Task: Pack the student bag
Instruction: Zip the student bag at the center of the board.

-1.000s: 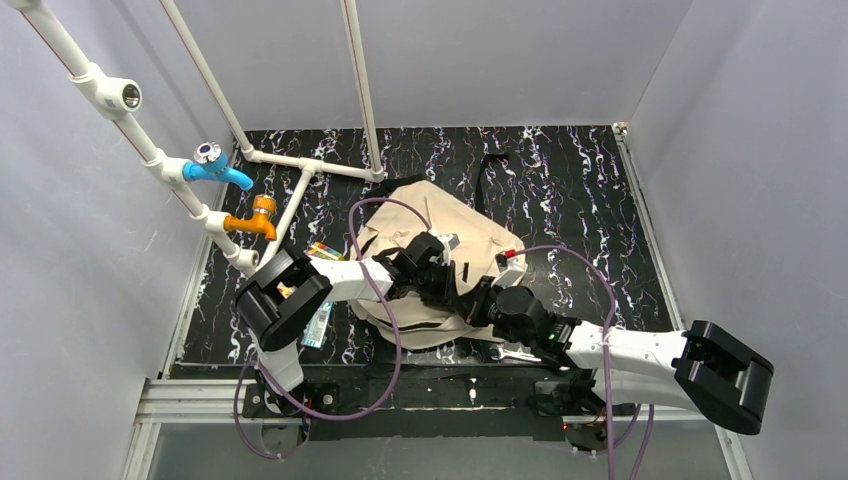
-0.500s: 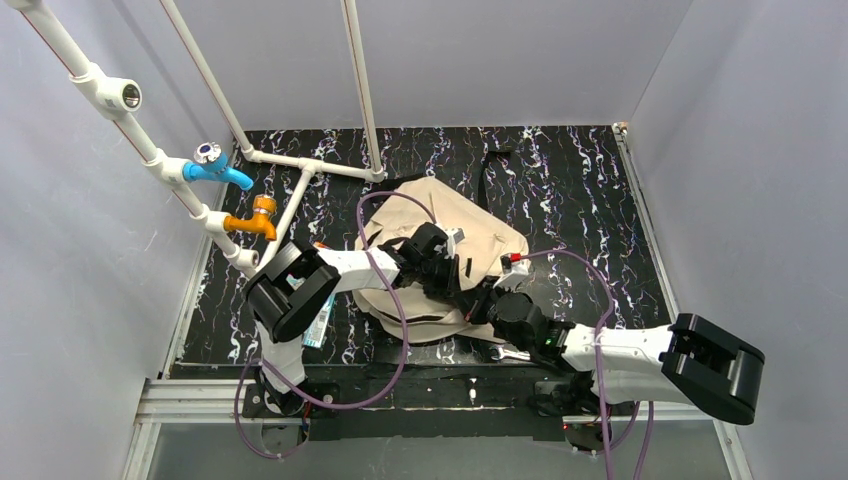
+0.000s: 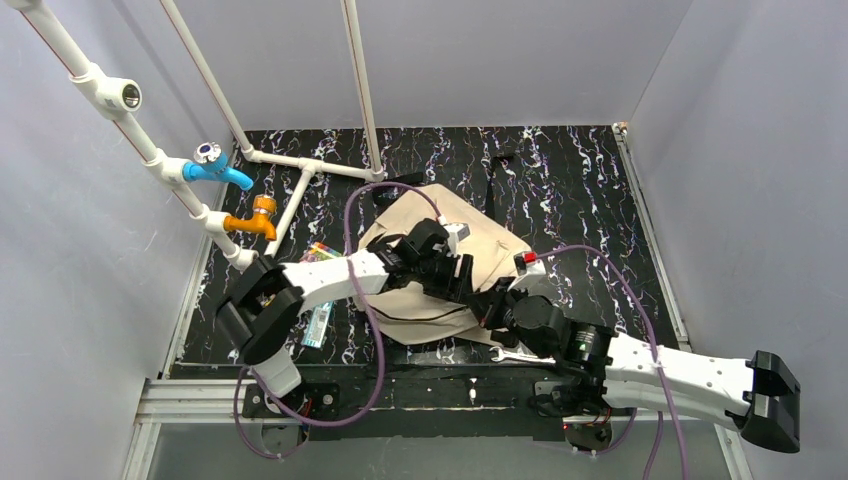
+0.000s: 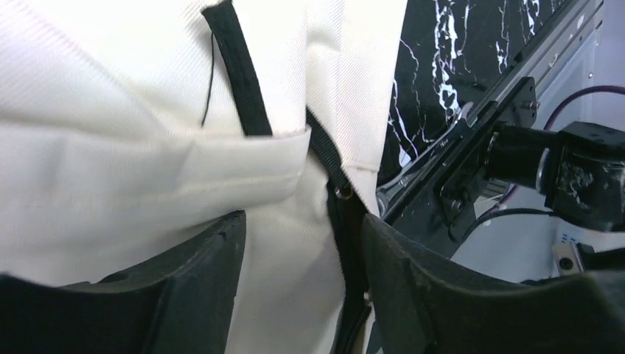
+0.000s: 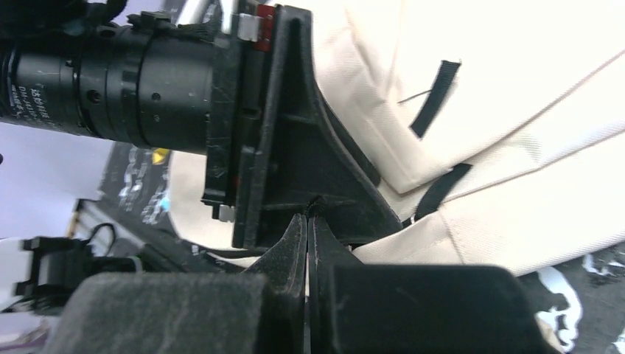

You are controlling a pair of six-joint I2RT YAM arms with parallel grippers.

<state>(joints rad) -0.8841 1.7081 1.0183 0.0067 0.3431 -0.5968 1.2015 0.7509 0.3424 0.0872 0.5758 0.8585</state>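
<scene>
— Whereabouts of the bag (image 3: 490, 240)?
— Lies in the middle of the table (image 3: 590, 190), under both arms.
— And the left tool (image 4: 298, 236)?
— Stands part open right over the bag's front, beside the black zip (image 4: 335, 177). Grips nothing.
— And the right tool (image 5: 307, 221)?
— Shut tight at the bag's near edge. Hard to tell whether pinching anything thin.
— Risks from here?
— Might close on loose beige fabric instead of the zip and only bunch it up. Could drag the whole bag across the table if pulled sideways. Works very close together, too: could knock one tool against the other.
</scene>
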